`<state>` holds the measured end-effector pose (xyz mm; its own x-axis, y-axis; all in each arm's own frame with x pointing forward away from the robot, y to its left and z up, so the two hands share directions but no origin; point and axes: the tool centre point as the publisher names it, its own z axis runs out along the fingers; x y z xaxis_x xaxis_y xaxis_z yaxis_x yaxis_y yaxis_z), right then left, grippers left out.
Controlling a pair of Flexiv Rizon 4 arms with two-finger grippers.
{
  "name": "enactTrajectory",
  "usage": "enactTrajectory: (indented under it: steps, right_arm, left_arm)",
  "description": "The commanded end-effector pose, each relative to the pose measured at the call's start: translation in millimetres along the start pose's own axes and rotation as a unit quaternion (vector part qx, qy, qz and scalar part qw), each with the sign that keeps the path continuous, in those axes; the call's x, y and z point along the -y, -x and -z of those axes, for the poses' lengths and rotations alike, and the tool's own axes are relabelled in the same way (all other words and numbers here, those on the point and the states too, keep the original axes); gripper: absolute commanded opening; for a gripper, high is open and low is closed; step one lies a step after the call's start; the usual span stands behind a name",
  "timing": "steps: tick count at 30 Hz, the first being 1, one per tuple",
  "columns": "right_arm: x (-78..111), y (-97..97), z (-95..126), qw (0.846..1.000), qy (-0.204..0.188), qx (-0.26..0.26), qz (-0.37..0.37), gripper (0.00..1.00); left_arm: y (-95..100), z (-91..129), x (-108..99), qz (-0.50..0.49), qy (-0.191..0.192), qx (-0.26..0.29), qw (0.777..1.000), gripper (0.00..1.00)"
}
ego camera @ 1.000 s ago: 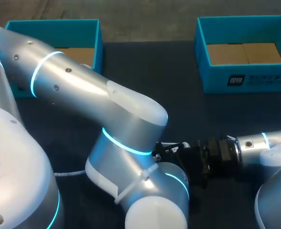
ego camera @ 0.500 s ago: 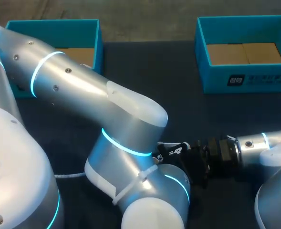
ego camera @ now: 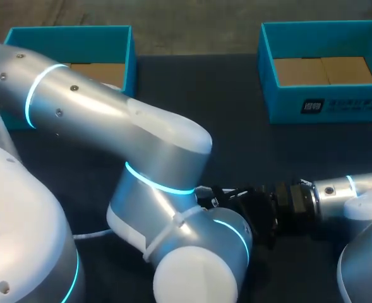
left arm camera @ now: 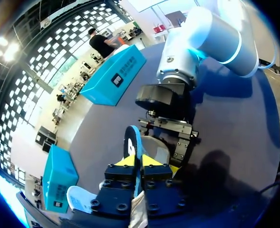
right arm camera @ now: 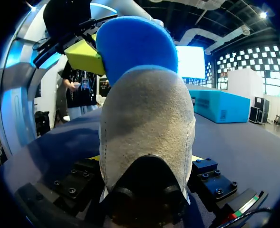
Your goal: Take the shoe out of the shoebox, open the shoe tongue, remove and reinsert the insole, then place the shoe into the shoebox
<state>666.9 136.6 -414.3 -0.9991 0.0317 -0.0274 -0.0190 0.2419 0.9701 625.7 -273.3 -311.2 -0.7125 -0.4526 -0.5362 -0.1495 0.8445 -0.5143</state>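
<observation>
Right wrist view: grey suede shoe clamped across sides by right hand, near counter's front edge, well apart from shoebox at far right corner and second shoebox at far left. Blue insole juts from shoe, end pinched by left hand. Insole likely light, thin, floppy: grip near end, feed straight. Upper looks soft, sole probably stiffer: hold low across sides.

Robotics lab, robot arms, dark table
</observation>
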Motion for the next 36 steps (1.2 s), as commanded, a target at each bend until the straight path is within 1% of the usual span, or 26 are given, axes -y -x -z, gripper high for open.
enactTrajectory:
  steps: [1,4,6,10,18,22,25,27,31,34,36]
  right_arm:
    - [-1.3,-1.1,0,1.0,-0.003,0.0,-0.001,0.0]
    - [-1.3,-1.1,0,1.0,-0.003,0.0,-0.001,0.0]
    - [-1.3,-1.1,0,1.0,-0.003,0.0,-0.001,0.0]
    - [-1.3,-1.1,0,1.0,-0.003,0.0,-0.001,0.0]
    - [-1.3,-1.1,0,1.0,-0.003,0.0,-0.001,0.0]
    - [-1.3,-1.1,0,1.0,-0.003,0.0,-0.001,0.0]
    - [-1.3,-1.1,0,1.0,-0.003,0.0,-0.001,0.0]
    - [-1.3,-1.1,0,1.0,-0.003,0.0,-0.001,0.0]
    - [-1.3,-1.1,0,1.0,-0.003,0.0,-0.001,0.0]
    - [-1.3,-1.1,0,1.0,-0.003,0.0,-0.001,0.0]
    - [-1.3,-1.1,0,1.0,-0.003,0.0,-0.001,0.0]
  left_arm:
    - [3.9,-2,-7,-0.002,-0.008,-0.014,1.0,0.2]
    - [2.8,-3,-12,-0.006,-0.017,-0.016,1.0,0.22]
    - [2.5,-3,-14,-0.007,-0.021,-0.016,1.0,0.2]
    - [3.4,-4,-16,-0.009,-0.027,-0.018,0.999,0.19]
    - [5.3,-12,-17,-0.019,-0.029,-0.019,0.999,0.25]
    - [4.5,-15,-15,-0.026,-0.03,-0.017,0.999,0.25]
    - [4.9,-17,-14,-0.026,-0.033,-0.015,0.999,0.2]
    - [5.2,-17,-13,-0.025,-0.035,-0.016,0.999,0.15]
    - [6.8,-17,-16,-0.021,-0.043,-0.019,0.999,0.17]
    - [6.0,-19,-18,-0.021,-0.043,-0.021,0.999,0.15]
    - [6.2,-21,-19,-0.019,-0.044,-0.023,0.999,0.07]
